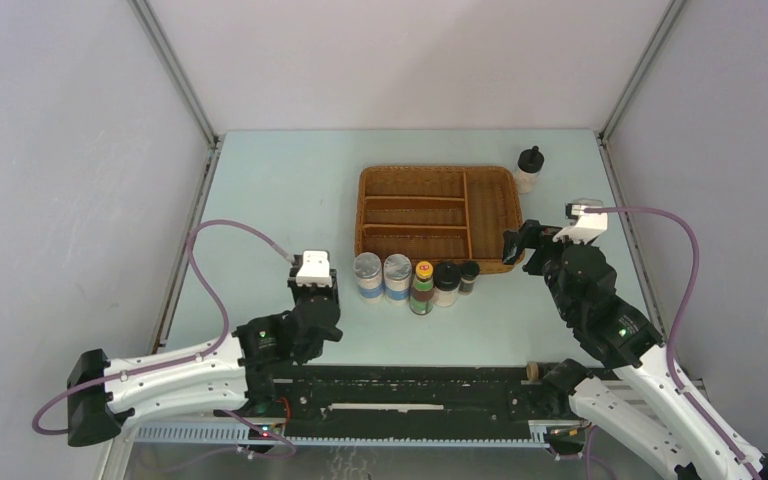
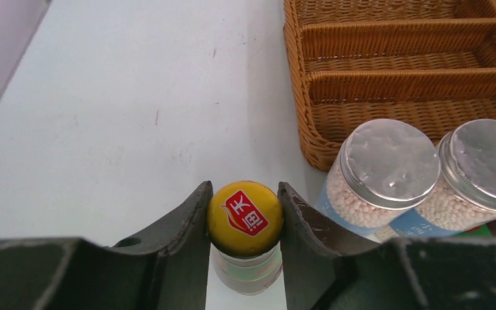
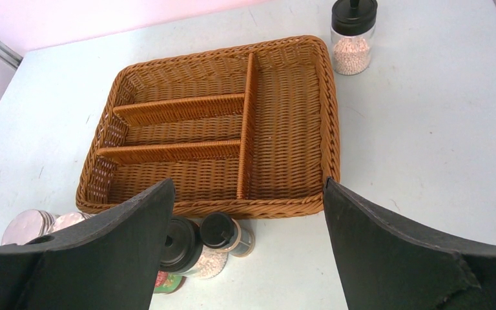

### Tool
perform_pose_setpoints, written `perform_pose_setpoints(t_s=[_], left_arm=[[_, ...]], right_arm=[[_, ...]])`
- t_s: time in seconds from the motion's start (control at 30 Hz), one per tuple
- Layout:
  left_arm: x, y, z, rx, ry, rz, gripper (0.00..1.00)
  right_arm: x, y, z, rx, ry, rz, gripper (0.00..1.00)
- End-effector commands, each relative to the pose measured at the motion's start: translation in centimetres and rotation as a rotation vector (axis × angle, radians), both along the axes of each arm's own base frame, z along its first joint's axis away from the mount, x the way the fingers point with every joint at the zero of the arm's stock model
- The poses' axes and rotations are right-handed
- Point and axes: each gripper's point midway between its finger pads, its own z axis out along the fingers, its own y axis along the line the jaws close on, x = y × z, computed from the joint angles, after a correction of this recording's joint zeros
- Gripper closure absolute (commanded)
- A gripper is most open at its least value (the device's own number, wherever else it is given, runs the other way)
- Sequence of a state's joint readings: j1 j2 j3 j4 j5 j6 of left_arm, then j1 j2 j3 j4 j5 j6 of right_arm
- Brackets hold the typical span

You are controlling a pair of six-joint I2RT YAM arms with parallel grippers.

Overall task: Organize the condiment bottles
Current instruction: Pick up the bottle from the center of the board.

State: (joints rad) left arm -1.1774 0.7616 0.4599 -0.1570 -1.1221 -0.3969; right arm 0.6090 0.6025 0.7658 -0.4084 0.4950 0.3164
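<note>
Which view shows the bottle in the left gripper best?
Left wrist: the yellow-capped bottle sits clamped in the left gripper, cap label clear. The top view hides it under that arm's wrist. The right wrist view misses it entirely.

Light is bright and even, with only faint shadows beside the bottles (image 1: 415, 280). At my left wrist the table (image 2: 103, 97) washes almost white and the silver lids (image 2: 391, 158) glare. My dark fingers (image 3: 103, 258) blur close up.
</note>
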Motion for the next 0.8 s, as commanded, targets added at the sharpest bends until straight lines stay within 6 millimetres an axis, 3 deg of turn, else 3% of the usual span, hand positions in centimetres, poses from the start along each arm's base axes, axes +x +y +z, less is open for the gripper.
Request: perform_pose_setpoints(t_s=[0.0,0.5,0.77], left_arm=[[0.7,0.4,5.3,-0.086,-0.105,0.076,1.0],[1.4,-0.1,9.9,-0.09,-0.185,0.076,1.0],[3.1,0.4,12.1,-0.111,-0.205,0.072,1.0]], right_arm=[[0.0,0.1,0.8,-0.007,-0.029,0.015,0.07],[0.1,0.4,1.2,-0.011,-0.046,0.032,0.07],[0.1,0.5,1.2,-0.013,-0.046,0.034,0.07]])
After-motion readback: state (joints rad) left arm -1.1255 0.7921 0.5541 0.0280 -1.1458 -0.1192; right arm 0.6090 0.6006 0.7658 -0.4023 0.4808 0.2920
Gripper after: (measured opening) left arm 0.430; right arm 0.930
